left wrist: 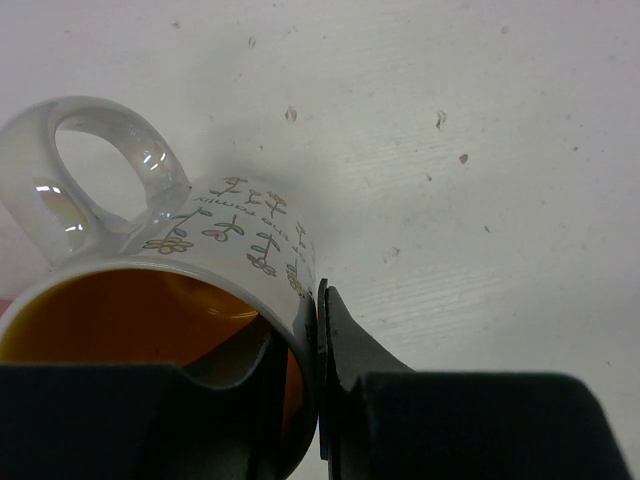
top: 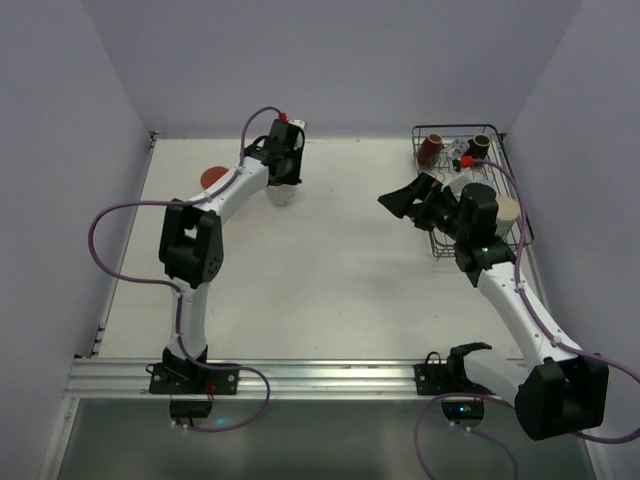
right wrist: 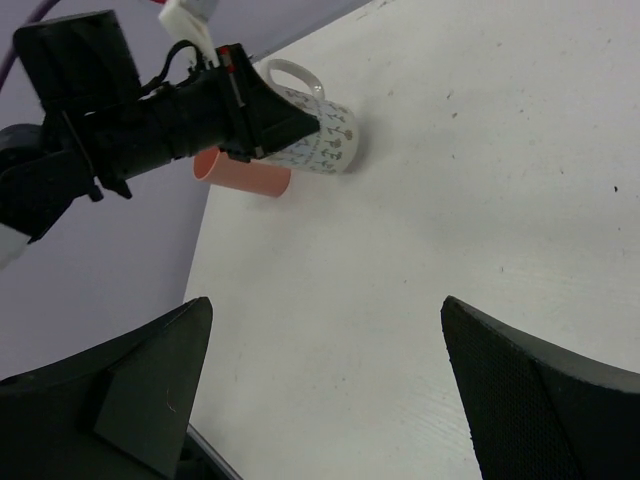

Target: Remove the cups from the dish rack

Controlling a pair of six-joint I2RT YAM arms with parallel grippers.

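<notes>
My left gripper (top: 283,186) is shut on the rim of the white dotted mug (top: 282,195), with one finger inside its orange interior and one outside. The mug (left wrist: 210,235) sits at or just above the table, towards the back, left of centre. The salmon-red tumbler (top: 212,177) stands just beside it and shows in the right wrist view (right wrist: 245,175) behind the mug (right wrist: 325,140). My right gripper (top: 400,203) is open and empty (right wrist: 327,305), over the table left of the dish rack (top: 455,128). The rack holds two dark brown mugs (top: 431,150) (top: 479,147), a clear glass (top: 465,160) and a cream mug (top: 508,212).
The right arm's wrist lies over the rack's middle and hides part of it. Purple walls close in the table at the left, back and right. A metal rail (top: 320,375) runs along the near edge.
</notes>
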